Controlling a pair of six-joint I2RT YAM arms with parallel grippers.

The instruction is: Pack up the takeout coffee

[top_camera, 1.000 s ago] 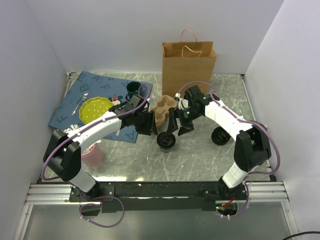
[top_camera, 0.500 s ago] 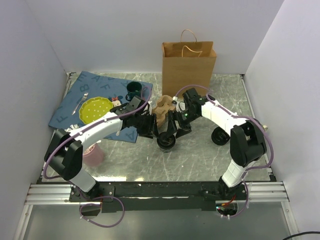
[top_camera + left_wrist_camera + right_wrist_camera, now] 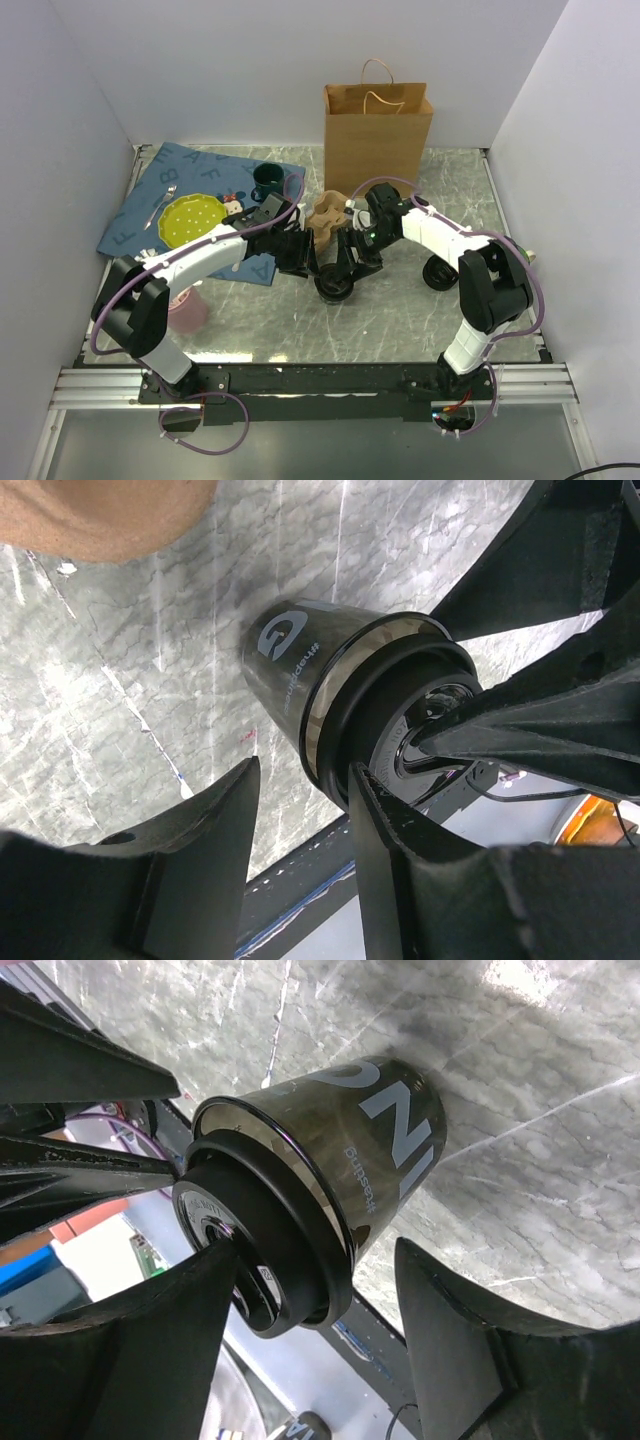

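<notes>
Spread right tool (image 3: 348,268) reaches over the takeout coffee (image 3: 333,287) from two o'clock, seemingly to grip it — spread left tool (image 3: 308,265) flanks at ten.

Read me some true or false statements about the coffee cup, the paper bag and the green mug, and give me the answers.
1. The coffee cup has its black lid on. True.
2. The paper bag lies flat on its side. False: it stands upright at the back of the table.
3. The right end effector has a finger on each side of the coffee cup. False: one finger is over the lid, the other beside the cup.
4. The green mug sits on the bare table. False: it sits on the blue mat.
5. The coffee cup is inside the paper bag. False: it stands on the table.
</notes>
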